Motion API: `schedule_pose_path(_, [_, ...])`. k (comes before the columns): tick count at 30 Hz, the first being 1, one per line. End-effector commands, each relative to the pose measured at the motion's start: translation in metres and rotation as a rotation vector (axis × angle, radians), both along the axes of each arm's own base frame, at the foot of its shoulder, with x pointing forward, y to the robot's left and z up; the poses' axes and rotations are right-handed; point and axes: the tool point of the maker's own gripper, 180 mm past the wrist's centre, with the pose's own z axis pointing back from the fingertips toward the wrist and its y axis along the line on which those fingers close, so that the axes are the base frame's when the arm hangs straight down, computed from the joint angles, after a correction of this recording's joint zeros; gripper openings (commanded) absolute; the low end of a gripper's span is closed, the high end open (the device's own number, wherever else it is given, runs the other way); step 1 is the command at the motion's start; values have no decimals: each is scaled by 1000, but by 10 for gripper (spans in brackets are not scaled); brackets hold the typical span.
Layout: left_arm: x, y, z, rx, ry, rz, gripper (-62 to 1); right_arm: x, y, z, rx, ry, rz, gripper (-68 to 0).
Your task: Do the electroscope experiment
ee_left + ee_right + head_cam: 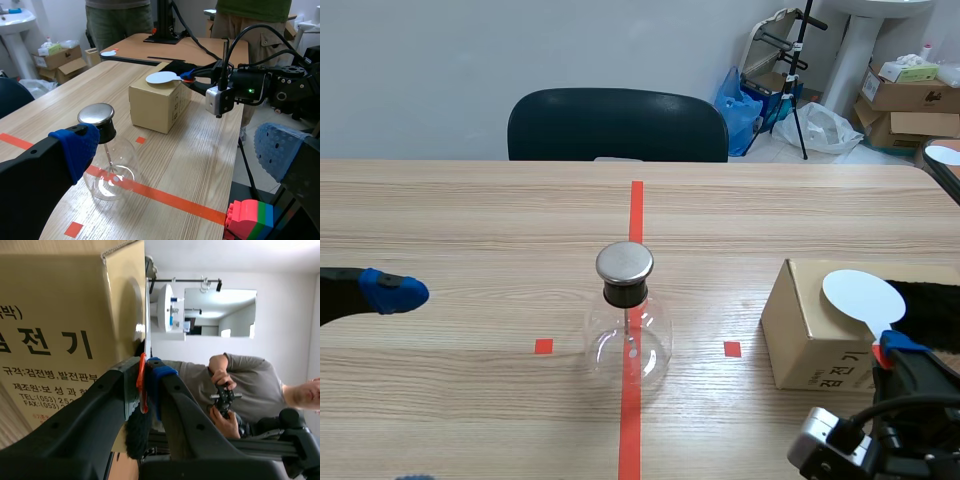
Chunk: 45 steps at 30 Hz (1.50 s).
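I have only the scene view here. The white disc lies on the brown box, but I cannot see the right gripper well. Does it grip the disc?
Observer: Yes. In the right wrist view the right gripper is shut on the orange-red handle of the white disc.
Operator: And the left gripper? I see only one blue pad of it.
Observer: The left wrist view shows the left gripper open wide, with nothing in it.
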Motion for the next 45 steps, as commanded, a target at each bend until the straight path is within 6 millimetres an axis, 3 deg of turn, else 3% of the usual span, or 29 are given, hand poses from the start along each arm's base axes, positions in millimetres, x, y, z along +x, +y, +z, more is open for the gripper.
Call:
schedule_pose_path(1, [1,-1,6,-27,-10,7,14,1,1,16,-24,-71,1,-665])
schedule_pose_path(12, [0,-1,3,-11,-12,-3,14,1,12,13,-3,-65,-3,-665])
schedule_pose_path(26, [0,-1,2,-8,-11,-3,14,-6,12,4,13,-34,-26,-660])
schedule_pose_path(31, [0,-1,2,-8,-11,-3,14,-6,12,3,11,-33,-24,-510])
schedule_pose_path(40, [0,-1,2,-8,-11,-3,14,-6,9,3,19,-34,-43,-45])
schedule_pose_path(42, [0,-1,2,-8,-11,-3,14,-6,9,3,19,-34,-44,4])
schedule_pose_path(45, [0,-1,2,-5,-9,-3,14,-6,9,3,17,-34,-42,4])
